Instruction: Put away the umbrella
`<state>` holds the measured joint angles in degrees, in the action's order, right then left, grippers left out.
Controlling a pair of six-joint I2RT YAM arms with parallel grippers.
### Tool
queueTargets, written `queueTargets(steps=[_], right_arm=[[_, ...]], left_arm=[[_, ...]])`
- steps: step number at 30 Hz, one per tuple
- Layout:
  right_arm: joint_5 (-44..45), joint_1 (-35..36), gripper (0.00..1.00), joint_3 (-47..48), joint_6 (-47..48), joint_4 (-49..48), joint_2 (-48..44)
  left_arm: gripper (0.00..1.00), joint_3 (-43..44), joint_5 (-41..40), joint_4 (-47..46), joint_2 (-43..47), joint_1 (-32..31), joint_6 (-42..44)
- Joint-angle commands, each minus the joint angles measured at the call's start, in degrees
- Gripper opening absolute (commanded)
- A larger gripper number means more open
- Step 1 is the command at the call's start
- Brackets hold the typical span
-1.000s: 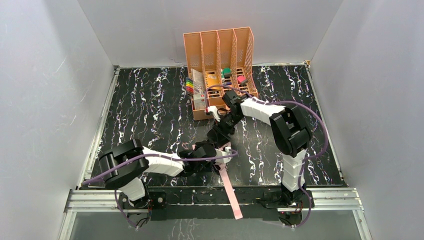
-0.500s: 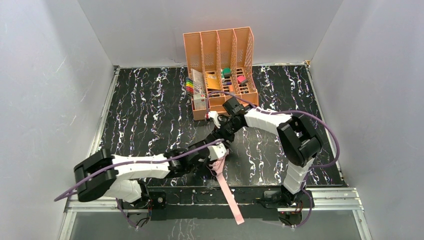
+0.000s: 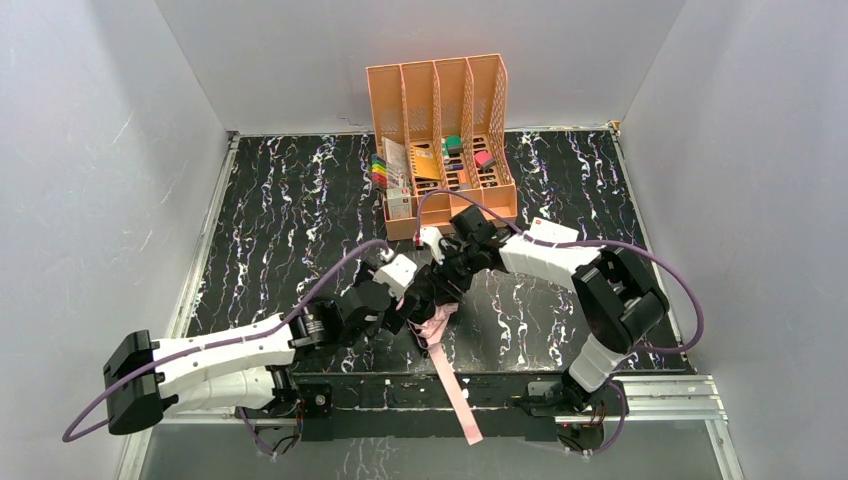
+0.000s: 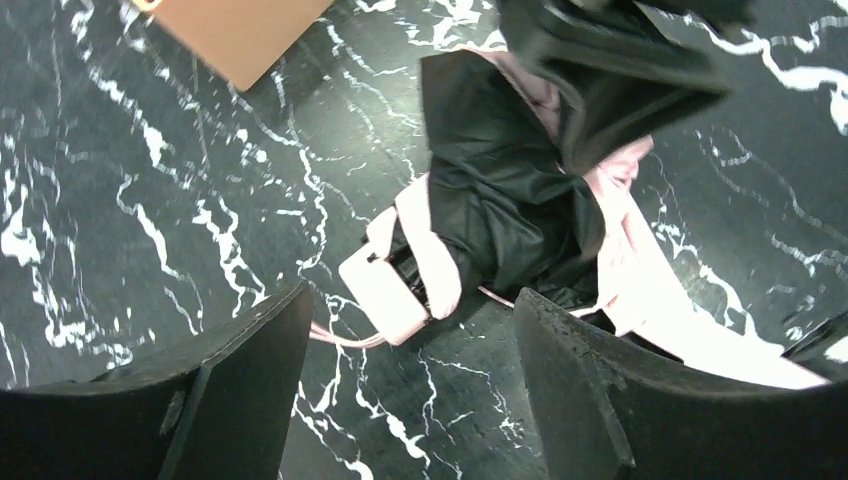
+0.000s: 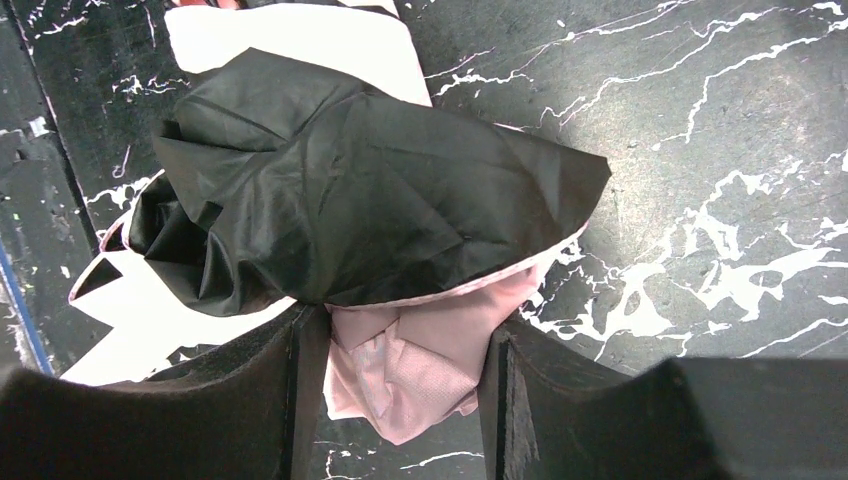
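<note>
Black marbled desk (image 3: 280, 220) sits between grey walls, with the orange organiser (image 3: 440, 110) at its far edge. The umbrella (image 3: 432, 322) lies by the middle of the near edge. Its long way runs far to near, and its strap (image 3: 455, 395) goes off that edge. My right claw (image 5: 400, 330) pinches its pink cloth. My left claw (image 4: 405, 320) is wide open and holds nothing. The handle (image 4: 385, 290) is just ahead of it.

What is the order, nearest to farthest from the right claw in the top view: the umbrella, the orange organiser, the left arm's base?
1. umbrella, at the right claw, fabric between its fingers.
2. orange organiser, behind the claw.
3. left arm's base, at the near left edge.
</note>
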<state>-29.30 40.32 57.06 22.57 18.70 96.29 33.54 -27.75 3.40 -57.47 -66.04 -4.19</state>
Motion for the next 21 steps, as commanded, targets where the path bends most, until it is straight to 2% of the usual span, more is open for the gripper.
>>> queueTargets(steps=[1,3,5,10,12,15,21], right_arm=[[13.75,1.61,0.47,-4.58,0.40,-5.28,-1.48],[15.53,2.54,0.47,-6.12,-0.16,-6.71,-3.22],[17.32,3.52,0.47,-7.79,-0.85,-8.33,-4.87],[22.75,6.23,0.46,-12.74,-1.47,-12.32,-9.53],[25.55,7.83,0.45,-14.85,-1.47,-14.50,-11.40],[29.91,10.93,0.44,-17.72,-0.87,-17.02,-13.61],[35.97,15.18,0.44,-21.66,0.48,-20.82,-16.53]], left_arm=[[0.75,5.11,-9.08,11.50,2.37,1.25,-18.65],[0.82,5.53,-8.36,11.96,3.10,3.12,-21.02],[0.85,6.01,-3.38,10.43,3.85,7.10,-21.95],[0.97,6.26,17.25,5.52,3.27,23.36,-22.01],[0.98,6.70,24.43,3.89,1.28,27.03,-19.59],[0.98,8.40,33.66,3.61,-3.96,28.87,-14.80],[0.98,9.45,42.49,0.39,-10.43,29.46,-7.06]])
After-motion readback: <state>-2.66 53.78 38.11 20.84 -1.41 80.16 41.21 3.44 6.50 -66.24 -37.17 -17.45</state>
